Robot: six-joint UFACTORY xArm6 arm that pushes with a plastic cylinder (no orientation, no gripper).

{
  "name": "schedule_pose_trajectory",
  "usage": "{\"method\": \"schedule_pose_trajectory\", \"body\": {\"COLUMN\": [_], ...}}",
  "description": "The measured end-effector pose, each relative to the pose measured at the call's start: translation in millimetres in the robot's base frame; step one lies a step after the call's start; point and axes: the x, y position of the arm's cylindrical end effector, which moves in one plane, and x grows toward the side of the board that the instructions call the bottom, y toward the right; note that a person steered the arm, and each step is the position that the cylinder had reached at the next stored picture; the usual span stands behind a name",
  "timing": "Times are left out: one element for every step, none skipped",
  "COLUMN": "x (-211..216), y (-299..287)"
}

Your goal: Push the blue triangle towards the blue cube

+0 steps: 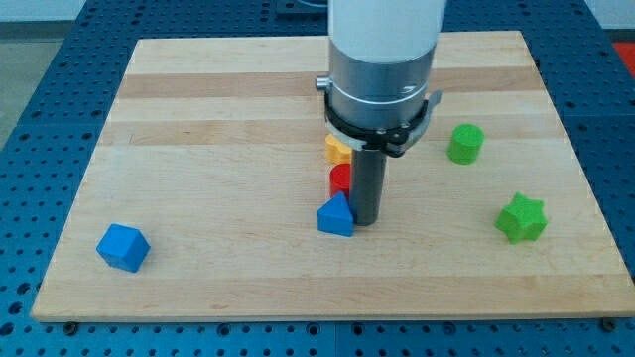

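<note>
Far toward the view's left, near the board's (198, 99) bottom edge: blue cube (123, 247). At centre: blue triangle (336, 215), likely light, rigid, prone to spin if nudged off-centre. Touching its right side: my tip (365, 221), a bare rod, nothing to open or close. Best pushed squarely from that right face. Count: two blue, one red block (340, 178), one yellow block (337, 150), two green — cylinder (464, 144), star (521, 218).
</note>
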Motion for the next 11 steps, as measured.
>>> {"method": "schedule_pose_trajectory", "body": {"x": [2.5,4.3,5.4,6.6,7.4,9.3,11.5,11.6,11.6,11.6,11.7], "y": [-15.2,-30.1,-42.4,-54.6,-66.1,-76.6,-87.1,-99.7,-112.8,-130.4,-152.2]}}
